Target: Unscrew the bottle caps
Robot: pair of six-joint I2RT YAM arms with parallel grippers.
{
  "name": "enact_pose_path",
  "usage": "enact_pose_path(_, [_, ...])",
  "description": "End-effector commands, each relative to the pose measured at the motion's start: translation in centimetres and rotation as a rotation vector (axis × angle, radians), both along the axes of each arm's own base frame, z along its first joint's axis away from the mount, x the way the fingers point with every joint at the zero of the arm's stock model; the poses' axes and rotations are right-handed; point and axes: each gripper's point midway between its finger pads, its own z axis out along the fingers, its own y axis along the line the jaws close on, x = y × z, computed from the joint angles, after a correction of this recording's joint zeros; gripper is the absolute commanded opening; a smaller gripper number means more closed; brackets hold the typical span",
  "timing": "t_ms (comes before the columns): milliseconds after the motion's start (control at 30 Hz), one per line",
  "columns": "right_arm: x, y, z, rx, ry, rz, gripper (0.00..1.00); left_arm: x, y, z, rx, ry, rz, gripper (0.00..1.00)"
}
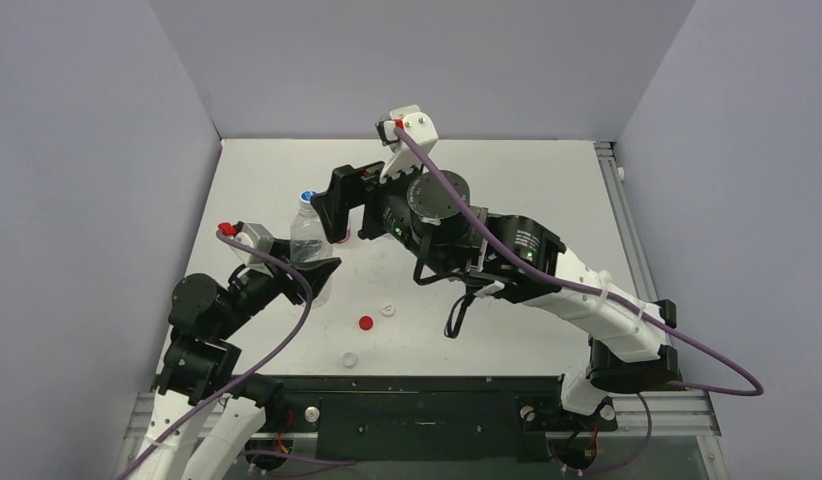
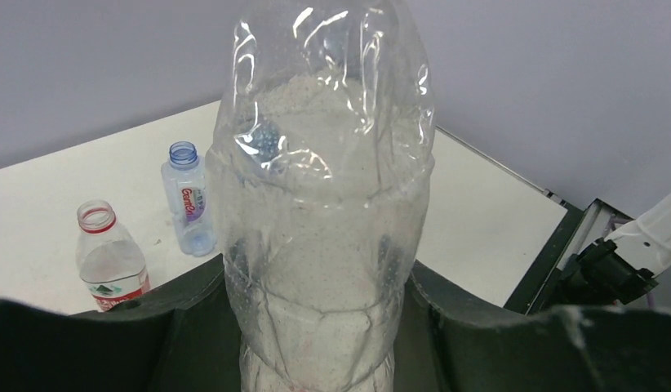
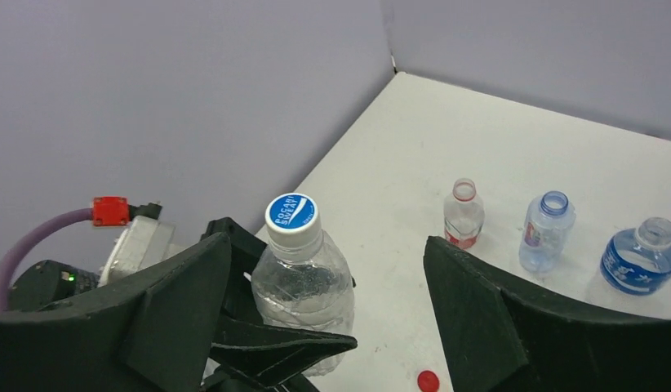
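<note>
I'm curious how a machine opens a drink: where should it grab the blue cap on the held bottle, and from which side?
Grip the blue cap by its round side wall, coming in level from the right. The bottle stands upright, clamped at its body by the left jaws, leaving the cap free all round. The right jaws are open, probably wide enough to straddle it.

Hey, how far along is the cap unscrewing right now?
Done: three bottles stand open, and a red cap and two white caps lie loose. In hand: left end effector grips the last bottle; right end effector is open by its blue cap. Left: unscrewing that cap.
</note>
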Motion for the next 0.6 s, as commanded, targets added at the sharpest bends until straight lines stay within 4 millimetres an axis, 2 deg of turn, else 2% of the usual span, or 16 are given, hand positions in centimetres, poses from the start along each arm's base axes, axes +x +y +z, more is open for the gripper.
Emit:
enact_pose_path(0, [1.1, -0.5, -1.9, -0.046, 0.047, -0.104, 0.83, 0.3, 0.8, 0.1, 0.089, -0.102, 0.038, 0.08])
enact_pose_path(233, [0.6, 1.5, -2.0, -0.007, 0.063, -0.050, 0.82, 0.2, 0.3, 0.2, 0.079, -0.099, 0.010, 0.09])
enact_pose_path(400, [0.4, 3.1, -2.2, -0.001, 0.066, -0.013, 0.73, -0.6, -0.7, 0.5, 0.062, -0.081, -0.065, 0.09])
enact_pose_path(567, [0.1, 4.2, -2.4, 0.005, 0.072, 0.024, 0.60, -2.1, -2.1, 0.4, 0.064, -0.060, -0.189, 0.09])
